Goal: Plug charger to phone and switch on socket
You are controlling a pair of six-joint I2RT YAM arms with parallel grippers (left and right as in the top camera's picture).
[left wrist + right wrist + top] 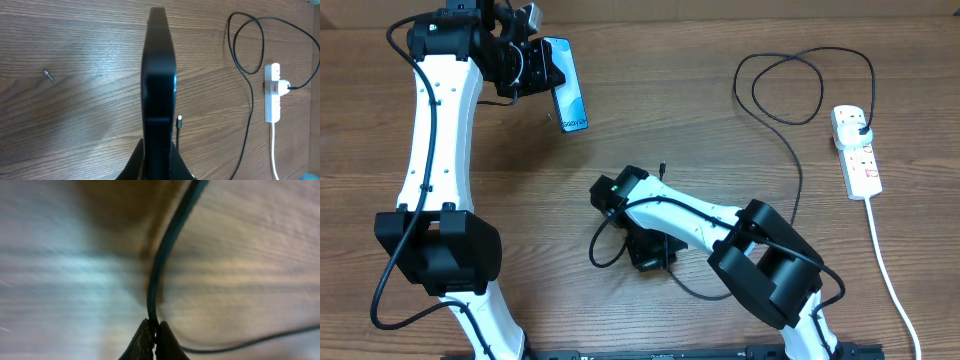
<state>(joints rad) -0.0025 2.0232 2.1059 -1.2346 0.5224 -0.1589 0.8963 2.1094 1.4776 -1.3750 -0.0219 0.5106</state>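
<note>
A bare wooden desk (650, 120) carries a charging job in mid-step, with two white-and-black arms at work. The left arm (440, 130) reaches to the far edge; the right arm (690, 215) folds inward over the middle. At the right lies the socket (857, 155), its thick white cord trailing toward the near edge and the charger's white plug already seated in it, so power waits only on the switch, whose position is too small to read. The phone (568, 85) is raised off the wood, the left jaws pressed against its sides, likely to present its port end toward the other arm; the left wrist view shows it edge-on. The charger (798, 170) loops from the socket across the desk to the right jaws, which are pinched tight on the thin cable just behind its end, giving control of the connector tip (179, 120), which stands well away from the phone. A tiny screw-like speck (49, 76) lies loose on the wood, well clear.
</note>
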